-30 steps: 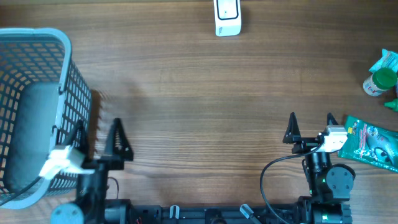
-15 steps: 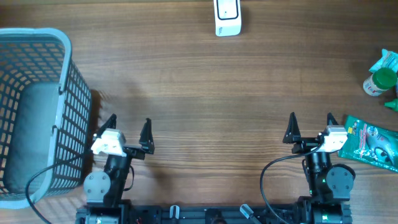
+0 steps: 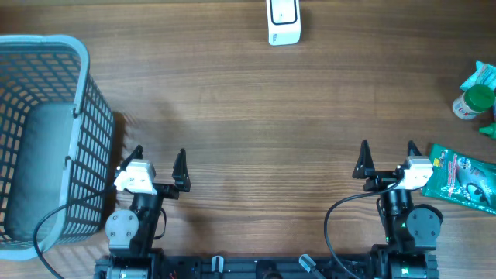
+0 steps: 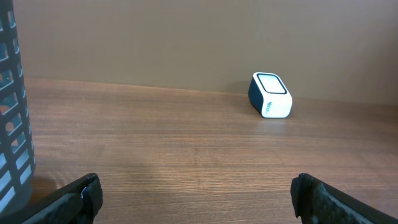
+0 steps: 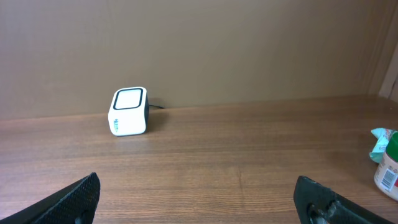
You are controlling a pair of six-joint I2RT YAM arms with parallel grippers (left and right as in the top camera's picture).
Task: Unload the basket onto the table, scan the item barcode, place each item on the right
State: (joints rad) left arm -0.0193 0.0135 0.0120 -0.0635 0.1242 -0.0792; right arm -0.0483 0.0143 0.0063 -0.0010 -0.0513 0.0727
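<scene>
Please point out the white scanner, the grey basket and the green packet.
white box-shaped barcode scanner (image 3: pixel 284 23): overhead view, top face.
grey-blue plastic mesh basket (image 3: pixel 97 116): overhead view, right wall.
green foil packet (image 3: pixel 465 177): overhead view, centre.

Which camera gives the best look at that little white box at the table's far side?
The right wrist view: the white box stands whole, window and front plain. Left wrist: the box is whole too, more side-on. Overhead, the frame's top edge cuts the box off.

basket (image 3: pixel 97 139): far left | scanner (image 3: pixel 283 22): far edge, centre | bottle (image 3: pixel 471 101): right edge | pouch (image 3: pixel 463 177): nearer than bottle
</scene>
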